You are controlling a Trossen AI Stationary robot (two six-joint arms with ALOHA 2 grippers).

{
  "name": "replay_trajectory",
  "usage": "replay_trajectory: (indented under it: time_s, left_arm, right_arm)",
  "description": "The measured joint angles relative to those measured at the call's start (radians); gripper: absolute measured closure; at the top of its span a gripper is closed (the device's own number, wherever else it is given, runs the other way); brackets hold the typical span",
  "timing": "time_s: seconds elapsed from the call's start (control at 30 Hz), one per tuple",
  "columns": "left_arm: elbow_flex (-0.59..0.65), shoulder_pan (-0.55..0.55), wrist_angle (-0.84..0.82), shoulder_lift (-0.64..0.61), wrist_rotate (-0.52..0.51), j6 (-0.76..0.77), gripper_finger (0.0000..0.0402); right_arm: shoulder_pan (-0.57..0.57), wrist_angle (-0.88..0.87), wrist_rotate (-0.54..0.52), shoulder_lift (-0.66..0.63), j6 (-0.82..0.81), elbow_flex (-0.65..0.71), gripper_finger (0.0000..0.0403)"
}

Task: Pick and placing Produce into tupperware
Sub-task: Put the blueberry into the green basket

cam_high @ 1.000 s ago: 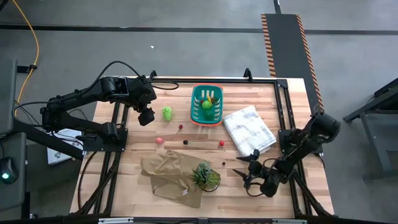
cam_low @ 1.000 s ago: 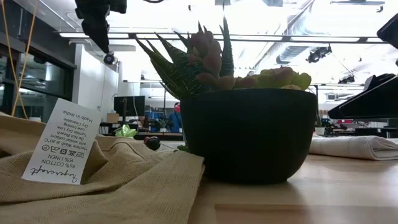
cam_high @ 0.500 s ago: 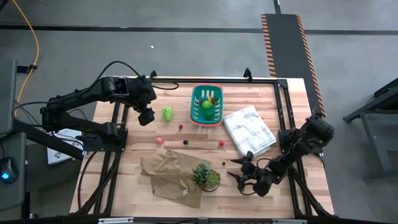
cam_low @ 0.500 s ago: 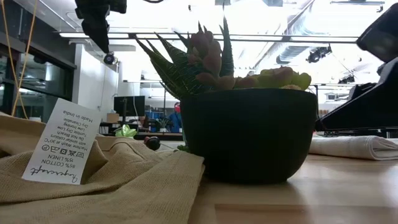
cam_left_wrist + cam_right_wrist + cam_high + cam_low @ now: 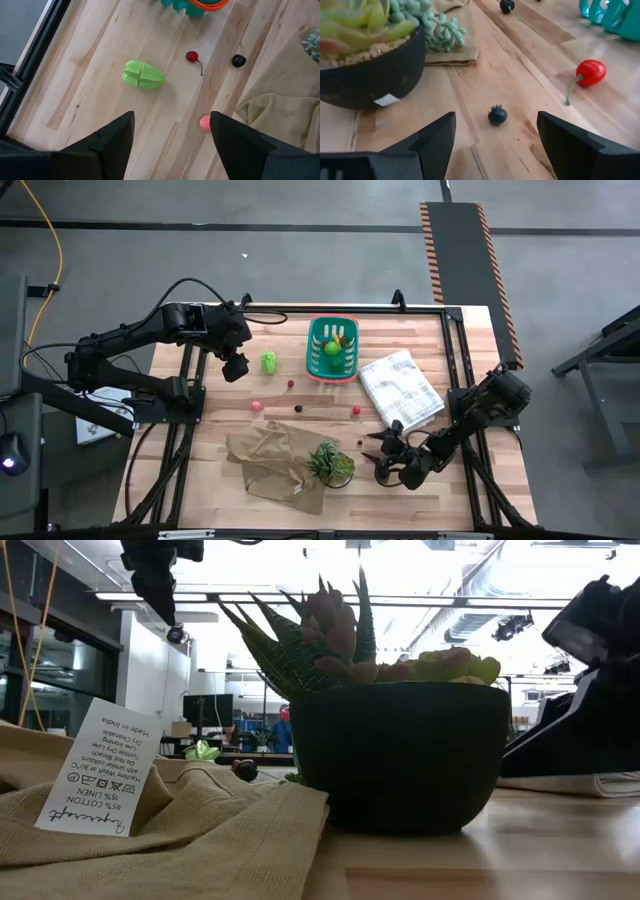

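Note:
The teal tupperware basket point(image 5: 333, 348) stands at the table's far middle with a green ball, a yellow piece and a red bit inside. A light green lump point(image 5: 269, 362) point(image 5: 143, 75) lies on the wood left of it. A red ball point(image 5: 290, 384), a pink ball point(image 5: 256, 406), a dark ball point(image 5: 298, 408) and a red cherry point(image 5: 356, 410) point(image 5: 590, 72) lie scattered in front. My right gripper point(image 5: 384, 457) point(image 5: 495, 150) is open, low, just right of a small dark berry point(image 5: 360, 444) point(image 5: 497, 115). My left gripper point(image 5: 235, 367) point(image 5: 172, 145) hovers open beside the green lump.
A potted succulent point(image 5: 330, 463) point(image 5: 370, 75) stands close left of the dark berry, partly on a beige cloth point(image 5: 272, 465). A white checked folded cloth point(image 5: 400, 388) lies right of the basket. Black frame rails run along the table's edges.
My right gripper has moved along the near part of the table toward its left edge, closing in on the dark berry and the potted plant. It has stayed open.

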State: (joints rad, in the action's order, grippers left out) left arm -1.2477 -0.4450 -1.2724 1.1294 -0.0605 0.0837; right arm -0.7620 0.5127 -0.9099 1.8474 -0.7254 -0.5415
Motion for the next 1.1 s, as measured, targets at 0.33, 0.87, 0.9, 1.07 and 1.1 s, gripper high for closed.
replay_trajectory:
  time_s: [0.33,0.87,0.9,1.07,1.1]
  left_arm:
    - [0.0,0.0,0.0,0.0,0.0,0.0,0.0153]
    - [0.0,0.0,0.0,0.0,0.0,0.0,0.0153]
    - [0.0,0.0,0.0,0.0,0.0,0.0,0.0153]
    - [0.0,0.0,0.0,0.0,0.0,0.0,0.0153]
    - [0.0,0.0,0.0,0.0,0.0,0.0,0.0153]
  right_arm:
    - [0.016,0.105,-0.007,0.071,0.028,0.0,0.0132]
    - [0.057,0.106,0.023,0.073,0.053,0.0,0.0164]
    - [0.057,0.106,0.024,0.073,0.053,0.0,0.0169]
    - [0.058,0.106,0.029,0.073,0.054,0.0,0.0184]
    - [0.058,0.106,0.029,0.073,0.054,0.0,0.0185]
